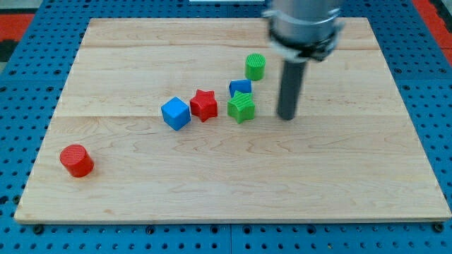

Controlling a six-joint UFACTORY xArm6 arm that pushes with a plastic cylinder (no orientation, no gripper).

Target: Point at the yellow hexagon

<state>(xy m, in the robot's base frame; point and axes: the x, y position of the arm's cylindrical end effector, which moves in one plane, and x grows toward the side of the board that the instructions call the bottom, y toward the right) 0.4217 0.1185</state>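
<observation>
No yellow hexagon shows anywhere in the camera view; the arm's body at the view's top may hide part of the board. My tip (286, 117) rests on the wooden board, right of the green star (241, 108) and apart from it. A green cylinder (256, 67) stands up-left of the tip. A blue block (240, 87) sits just above the green star. A red star (204, 105) and a blue cube (176, 113) lie further to the left. A red cylinder (76, 161) stands alone at the lower left.
The wooden board (339, 176) lies on a blue pegboard surface (21, 106). The arm's grey body (302, 25) hangs over the board's top edge, right of centre.
</observation>
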